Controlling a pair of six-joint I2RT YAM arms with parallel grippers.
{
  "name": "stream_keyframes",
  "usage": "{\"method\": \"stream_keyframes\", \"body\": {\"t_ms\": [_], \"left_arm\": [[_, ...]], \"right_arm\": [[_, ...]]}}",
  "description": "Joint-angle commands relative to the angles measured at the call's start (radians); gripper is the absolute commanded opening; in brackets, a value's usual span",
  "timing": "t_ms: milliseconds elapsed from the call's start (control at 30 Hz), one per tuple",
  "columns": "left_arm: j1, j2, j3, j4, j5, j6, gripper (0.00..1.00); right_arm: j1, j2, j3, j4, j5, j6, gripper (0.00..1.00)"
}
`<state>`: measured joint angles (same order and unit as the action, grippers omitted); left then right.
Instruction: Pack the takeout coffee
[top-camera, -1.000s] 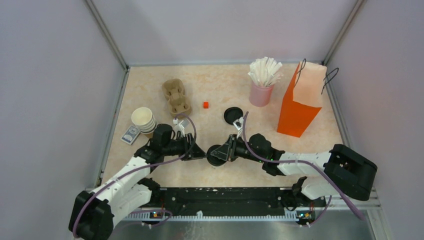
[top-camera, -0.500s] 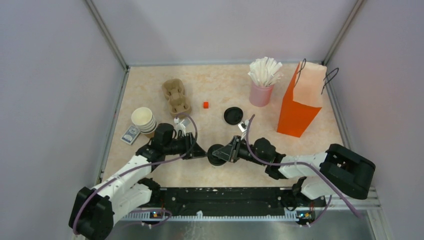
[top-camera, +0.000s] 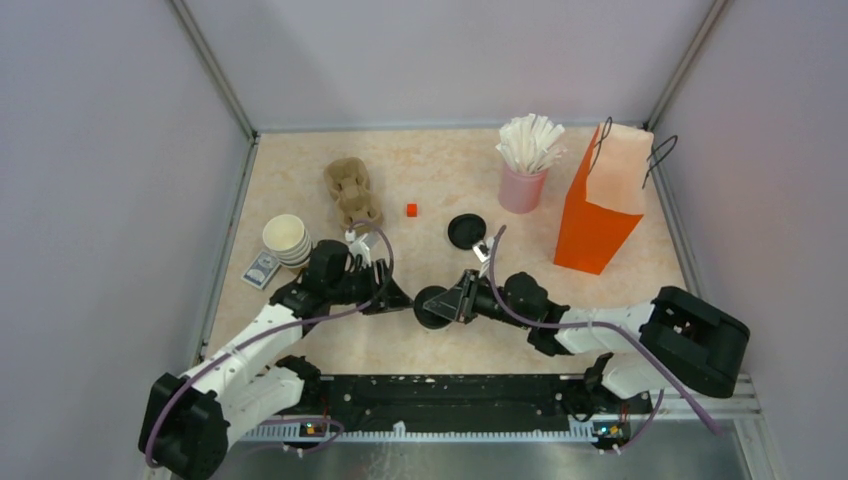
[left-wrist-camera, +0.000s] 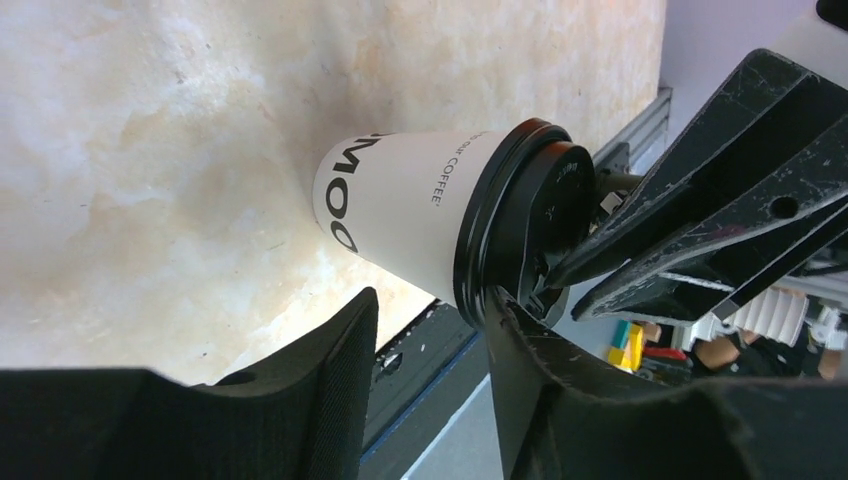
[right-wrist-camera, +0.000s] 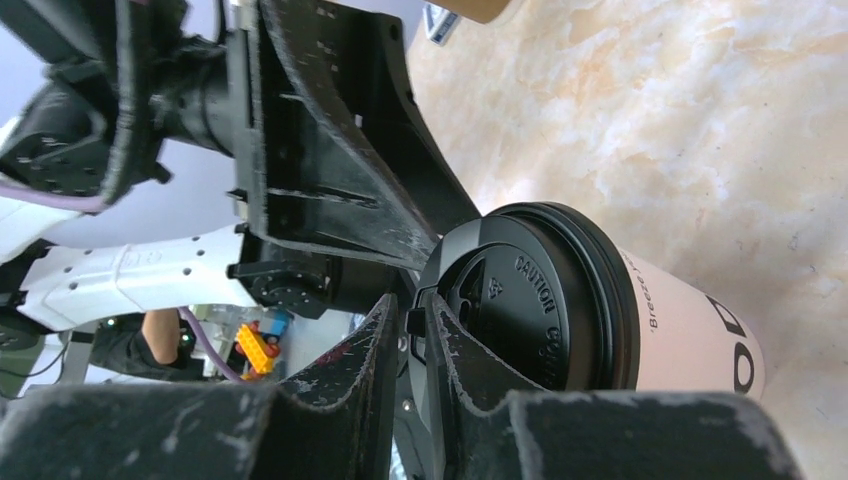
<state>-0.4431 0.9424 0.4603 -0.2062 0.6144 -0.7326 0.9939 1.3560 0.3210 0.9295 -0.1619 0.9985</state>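
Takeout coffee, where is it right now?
In the top view the takeout coffee sits at the near middle of the table, between the left gripper and the right gripper, nearer than the loose black lid.

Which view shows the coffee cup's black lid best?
Right wrist: the lid fills the middle, its top face and raised lettering readable. Left wrist shows the lid mostly edge-on. Top external shows it only as a small dark disc.
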Motion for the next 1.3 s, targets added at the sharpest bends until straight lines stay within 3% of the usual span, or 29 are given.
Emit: {"method": "stream_keyframes", "body": {"t_ms": [0,233,367,667,900,1267], "left_arm": [[-0.003,-0.047,0.134,-0.140,-0.098,0.058,0.53],[-0.001,-0.027,0.194,-0.133,-0.120,0.103,0.60],[-0.002,0.012,0.197,-0.086,-0.049,0.136,0.61],[-0.003,0.074,0.196,-0.012,0.050,0.197,0.68],[-0.005,0.092,0.149,0.041,0.073,0.200,0.67],[-0.024,0.120,0.087,0.081,0.057,0.197,0.64]], "right_arm": [[-0.007,-0.045,0.084,-0.386,0.030,-0.113,0.17],[-0.032,-0.101,0.197,-0.469,0.002,-0.153,0.18],[-0.034,-0.145,0.215,-0.494,0.001,-0.156,0.18],[-0.033,-0.308,0.194,-0.589,0.028,-0.149,0.24],[-0.034,-0.414,0.111,-0.693,0.130,-0.128,0.24],[-0.034,-0.418,0.025,-0.651,0.141,-0.066,0.43]]}}
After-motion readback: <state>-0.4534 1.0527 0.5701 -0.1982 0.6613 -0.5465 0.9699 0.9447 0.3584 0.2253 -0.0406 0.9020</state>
